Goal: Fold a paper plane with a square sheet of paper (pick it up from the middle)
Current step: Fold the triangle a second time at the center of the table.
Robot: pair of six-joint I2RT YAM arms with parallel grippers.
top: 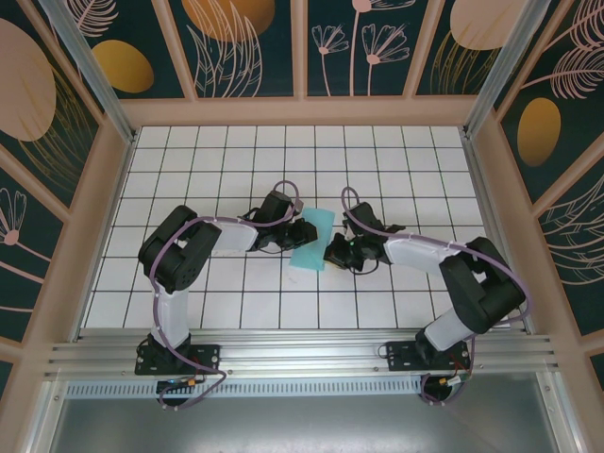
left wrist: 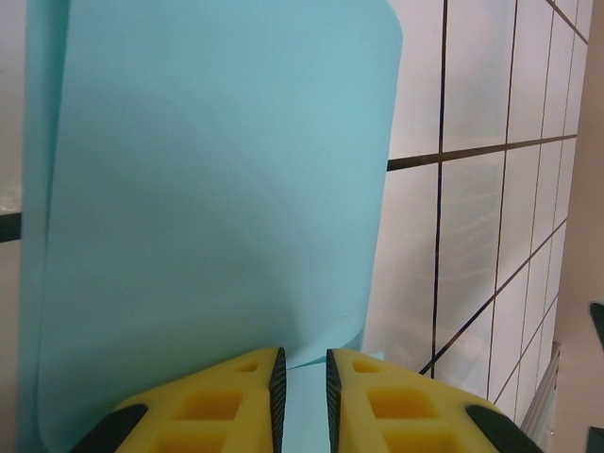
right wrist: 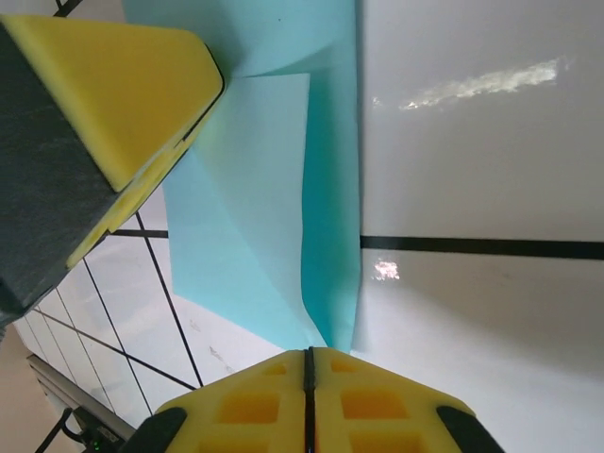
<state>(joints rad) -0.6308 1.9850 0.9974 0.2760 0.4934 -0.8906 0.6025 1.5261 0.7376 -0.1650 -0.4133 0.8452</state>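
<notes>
The square sheet of paper (top: pixel 313 241), light cyan, lies partly folded on the white grid table (top: pixel 396 160) between my two grippers. My left gripper (top: pixel 304 232) is at its left edge. In the left wrist view the paper (left wrist: pixel 208 189) curls up in front of the left gripper (left wrist: pixel 302 377), whose jaws stand a narrow gap apart, with cyan paper showing in the gap. My right gripper (top: pixel 332 251) is at the paper's right edge. In the right wrist view its jaws (right wrist: pixel 309 357) are pressed together on the tip of a folded flap of the paper (right wrist: pixel 255 208). A left fingertip (right wrist: pixel 123 94) rests over the paper's far part.
Patterned walls with wooden frames enclose the table on three sides. An aluminium rail (top: pixel 302 354) carrying both arm bases runs along the near edge. Open white tiles lie behind and to both sides of the paper.
</notes>
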